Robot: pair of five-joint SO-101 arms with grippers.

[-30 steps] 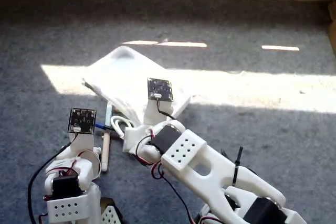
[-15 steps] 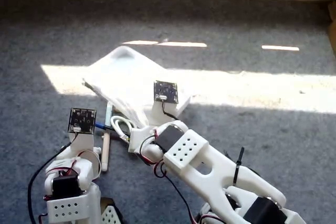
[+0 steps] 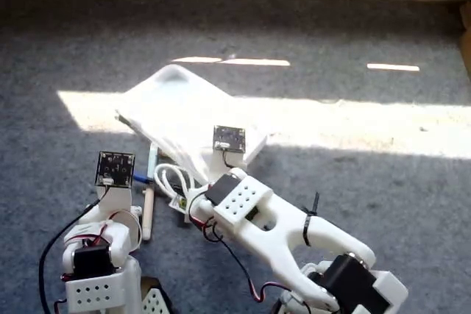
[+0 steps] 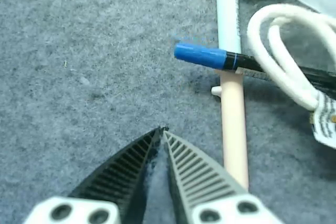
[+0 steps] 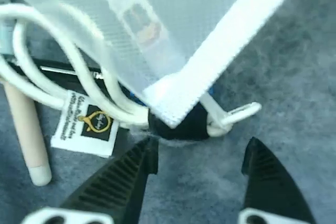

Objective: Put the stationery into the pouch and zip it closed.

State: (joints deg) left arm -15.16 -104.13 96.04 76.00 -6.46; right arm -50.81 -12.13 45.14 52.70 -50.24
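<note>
Your right gripper (image 5: 202,151) is spread just before the pouch (image 5: 173,30) corner; pinch only that corner, I think, not the white cable (image 5: 79,72) beside it. Your left gripper (image 4: 163,131), pressed together, hangs near the pens (image 4: 232,108) on the carpet (image 4: 79,51)

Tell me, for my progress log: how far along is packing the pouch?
Done: nothing that I can see. The blue-capped pen, cream pen and white cable lie outside the pouch, on the grey surface. In hand: the right gripper, open, sits at the pouch's corner; the left gripper, shut, holds nothing near the pens. Left: load every item, then zip.
</note>
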